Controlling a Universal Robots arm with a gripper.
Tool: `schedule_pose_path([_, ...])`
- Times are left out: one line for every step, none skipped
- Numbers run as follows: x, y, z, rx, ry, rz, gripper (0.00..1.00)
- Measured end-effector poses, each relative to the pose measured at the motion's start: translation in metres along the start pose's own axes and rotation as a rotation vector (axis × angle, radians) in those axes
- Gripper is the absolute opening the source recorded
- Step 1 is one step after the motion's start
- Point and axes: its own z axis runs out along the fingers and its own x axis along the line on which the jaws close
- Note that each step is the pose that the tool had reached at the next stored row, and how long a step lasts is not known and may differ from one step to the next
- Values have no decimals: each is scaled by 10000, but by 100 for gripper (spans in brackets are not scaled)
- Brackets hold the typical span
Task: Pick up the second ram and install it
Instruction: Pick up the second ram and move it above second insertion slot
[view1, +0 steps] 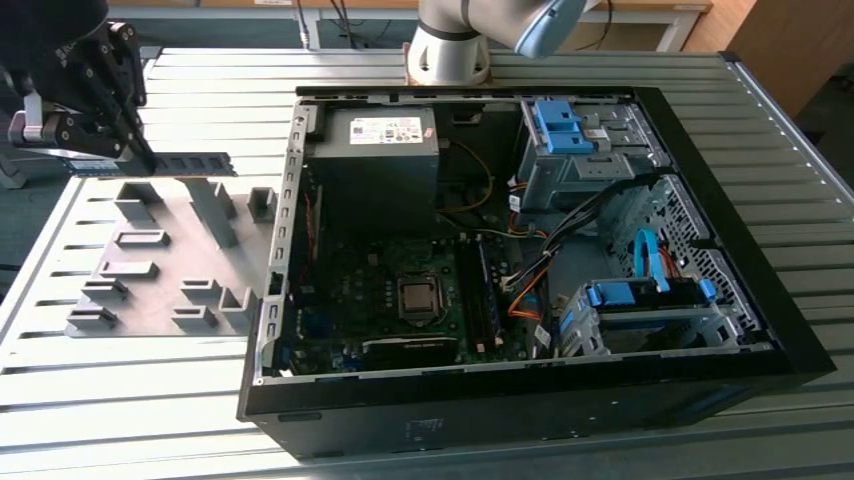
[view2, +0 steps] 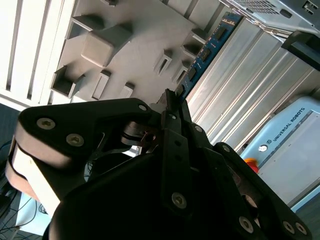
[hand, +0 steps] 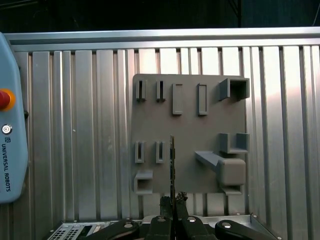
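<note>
End effector (hand: 172, 201) is mine, pinched tight around the middle of the second ram (hand: 172, 160), which shows edge-on in the first wrist view. Stick juts out over the grey holder plate (hand: 190, 125) on the bench (hand: 90, 125), prob. clear of its blocks, hard to tell. Open PC case (view1: 534, 400) lies to the exterior view's right of the plate, w/ motherboard (view1: 347, 280) exposed.
</note>
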Motion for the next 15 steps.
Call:
schedule_pose_path([0,-2,0,0,0,0,14])
schedule_pose_path([0,-6,0,0,0,0,14])
schedule_pose_path([0,-8,-1,-1,1,0,14])
schedule_pose_path([-1,-10,-1,-1,1,1,14])
schedule_pose_path([-1,-13,0,0,0,1,14])
schedule_pose_path([-1,-16,0,0,0,0,14])
schedule_pose_path([-1,-18,-1,0,0,0,14])
schedule_pose_path([-1,-20,-1,0,0,1,14])
schedule_pose_path([-1,-24,-1,0,0,-1,14])
schedule_pose_path([-2,-28,-1,-1,0,0,14])
schedule_pose_path([-2,-30,-1,-1,1,1,14])
schedule_pose_path([-2,-34,-1,0,0,0,14])
schedule_pose_path([-2,-40,-1,0,1,-1,14])
schedule_pose_path([-2,-48,-1,-1,1,-1,14])
schedule_pose_path([-3,-55,-1,-1,0,0,14])
